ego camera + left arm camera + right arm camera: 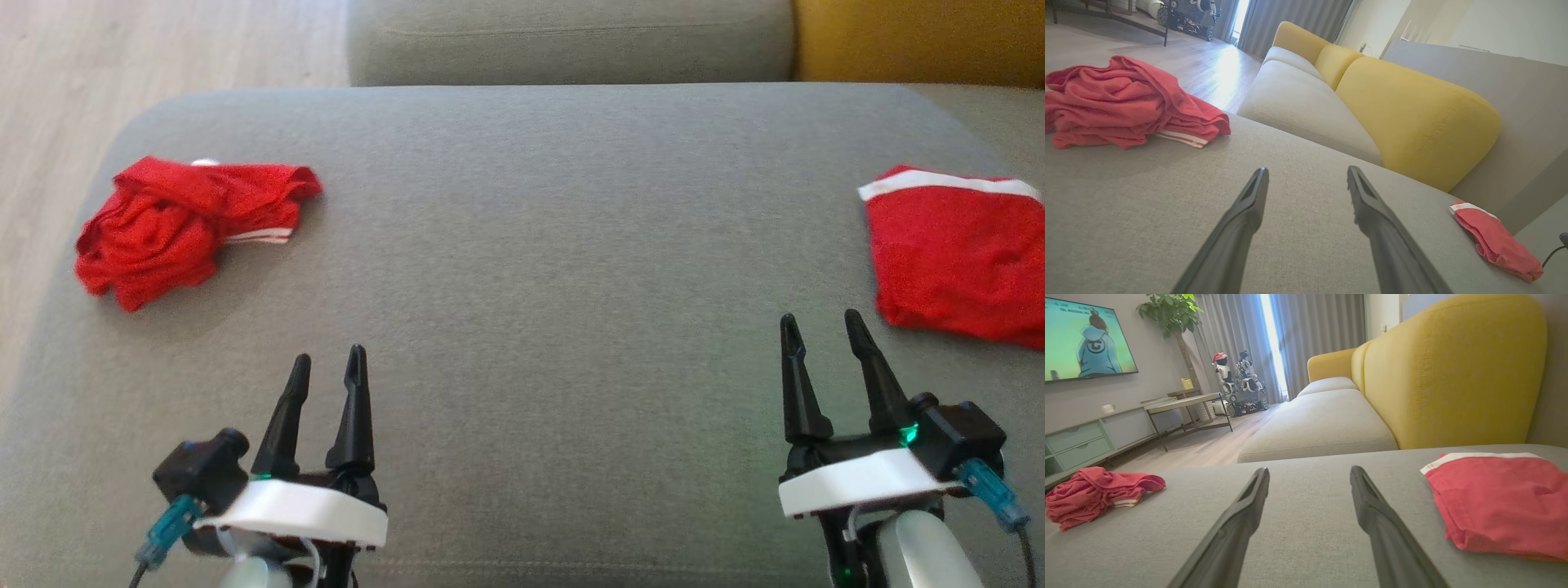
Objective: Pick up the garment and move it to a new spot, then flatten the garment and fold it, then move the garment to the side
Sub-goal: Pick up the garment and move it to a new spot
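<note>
Closest in, the left gripper (330,355) is hovering low over the big grey cloth sofa cushion (555,245), w/ its two long dark fingers (356,408) spread apart & holding nothing. The right gripper (820,318) is doing the same on the other side: fingers (796,384) apart, nothing between them. Both are pointing away from the robot, over bare grey cloth.

A bit farther, just beside the right gripper on its outer side, a flat folded red cloth piece with a white band (955,253) is lying at the right edge of the cushion. It is not touching the fingers.

Over on the far left of the cushion, the crumpled red garment with white stripes (175,224) is sitting in a bunched-up heap, close to the left edge & well apart from the left gripper (1307,170). Nothing is touching it.

Past the cushion, another grey sofa seat (571,41) is sitting next to fat yellow back cushions (1412,114). The pale wood floor (163,49) is showing on the left.

Far back in the room, in the right wrist view, a TV on the wall (1086,343) is showing a cartoon, a leafy green plant (1171,310) is standing by grey curtains (1323,326), & another wheeled robot (1241,384) is parked near the window.
</note>
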